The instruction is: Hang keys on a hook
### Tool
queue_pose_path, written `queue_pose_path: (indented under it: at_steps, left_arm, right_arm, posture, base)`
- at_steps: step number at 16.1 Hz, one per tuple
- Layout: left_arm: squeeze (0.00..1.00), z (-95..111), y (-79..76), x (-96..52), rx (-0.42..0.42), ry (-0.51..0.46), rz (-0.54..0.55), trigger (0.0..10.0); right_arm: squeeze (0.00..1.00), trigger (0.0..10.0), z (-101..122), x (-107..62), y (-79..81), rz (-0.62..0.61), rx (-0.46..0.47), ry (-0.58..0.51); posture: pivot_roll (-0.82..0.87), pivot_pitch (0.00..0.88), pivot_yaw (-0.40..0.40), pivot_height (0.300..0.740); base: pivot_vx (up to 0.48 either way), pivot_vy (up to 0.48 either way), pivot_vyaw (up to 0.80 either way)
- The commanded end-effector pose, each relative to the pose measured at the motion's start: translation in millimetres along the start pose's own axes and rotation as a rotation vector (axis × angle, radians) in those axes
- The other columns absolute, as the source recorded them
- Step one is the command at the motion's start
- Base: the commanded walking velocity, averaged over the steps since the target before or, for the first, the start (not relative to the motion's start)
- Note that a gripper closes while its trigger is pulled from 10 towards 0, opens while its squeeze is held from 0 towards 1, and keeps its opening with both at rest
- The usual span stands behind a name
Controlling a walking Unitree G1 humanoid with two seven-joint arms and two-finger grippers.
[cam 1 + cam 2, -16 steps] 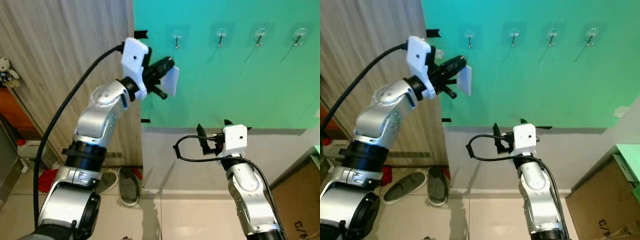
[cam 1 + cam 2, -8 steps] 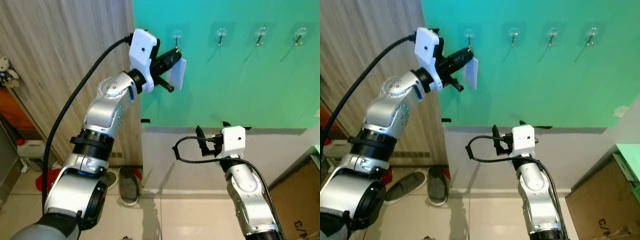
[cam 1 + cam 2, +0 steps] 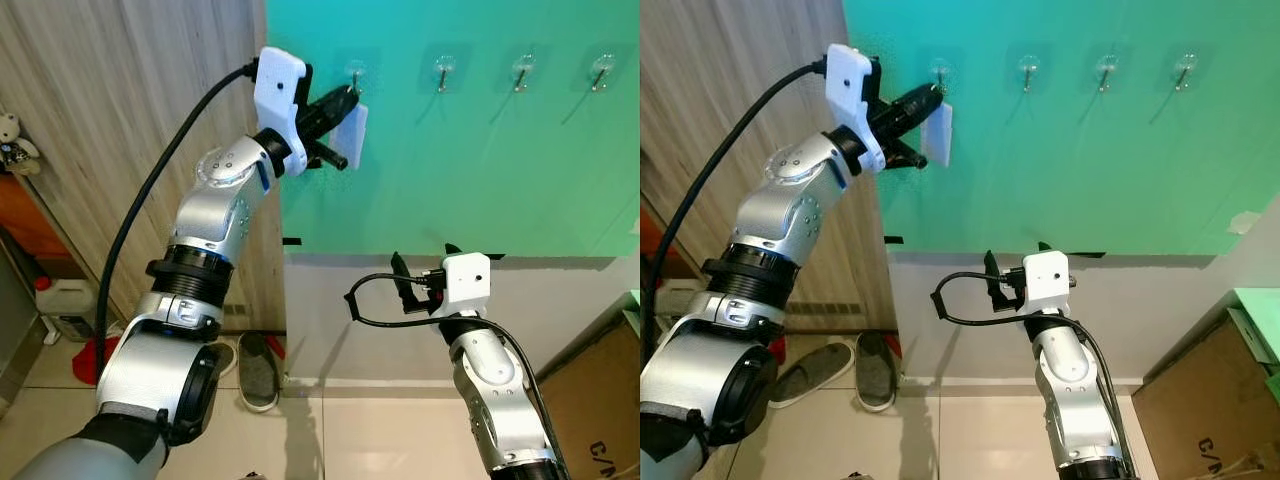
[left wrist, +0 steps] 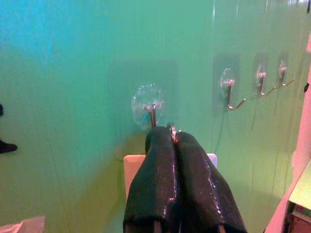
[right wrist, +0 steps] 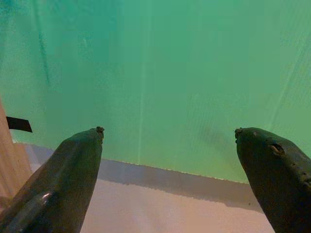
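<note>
Left wrist view: left gripper [image 4: 173, 133] pinches keys [image 4: 173, 130] at hook [image 4: 151, 109].

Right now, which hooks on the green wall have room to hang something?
The three hooks to the right are bare, with plain green wall below them. The leftmost hook is crowded: the left tool is shut on the keys with a white tag right at it. The right tool hangs open lower down.
</note>
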State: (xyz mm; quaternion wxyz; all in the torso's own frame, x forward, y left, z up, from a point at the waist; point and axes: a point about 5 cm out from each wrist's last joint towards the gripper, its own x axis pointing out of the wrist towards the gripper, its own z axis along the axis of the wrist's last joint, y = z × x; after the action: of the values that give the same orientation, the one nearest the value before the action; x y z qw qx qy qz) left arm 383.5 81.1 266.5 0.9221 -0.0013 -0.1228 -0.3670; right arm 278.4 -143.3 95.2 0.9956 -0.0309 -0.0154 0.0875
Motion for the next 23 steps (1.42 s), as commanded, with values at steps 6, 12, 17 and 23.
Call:
queue_pose_path:
  at_steps: [6,12,17,23]
  left_arm:
    - [0.0,7,2.3,-0.1,0.061,-0.019,0.021,10.0]
    - [0.0,11,12.2,-7.1,0.083,-0.039,0.103,10.0]
    - [0.0,11,0.1,-7.4,0.091,-0.025,0.007,10.0]
    - [0.0,16,-6.7,-12.1,0.088,-0.027,-0.04,10.0]
  right_arm:
    - [0.0,10.0,1,0.3,-2.8,-0.009,-0.009,-0.019]
    - [0.0,10.0,2,1.2,-1.8,0.002,-0.011,-0.026]
    - [0.0,10.0,1,0.6,-1.3,0.002,-0.01,-0.023]
    - [0.0,10.0,-1,-1.8,-2.7,-0.004,-0.011,-0.016]
  posture:
    - [-0.03,0.0,0.026,0.74]
    - [-0.02,0.0,0.016,0.74]
    - [-0.02,0.0,0.016,0.74]
    - [-0.03,0.0,0.018,0.74]
  base:
    - [0.0,0.0,0.0]
    - [0.0,0.0,0.0]
    - [0.0,0.0,0.0]
    - [0.0,0.0,0.0]
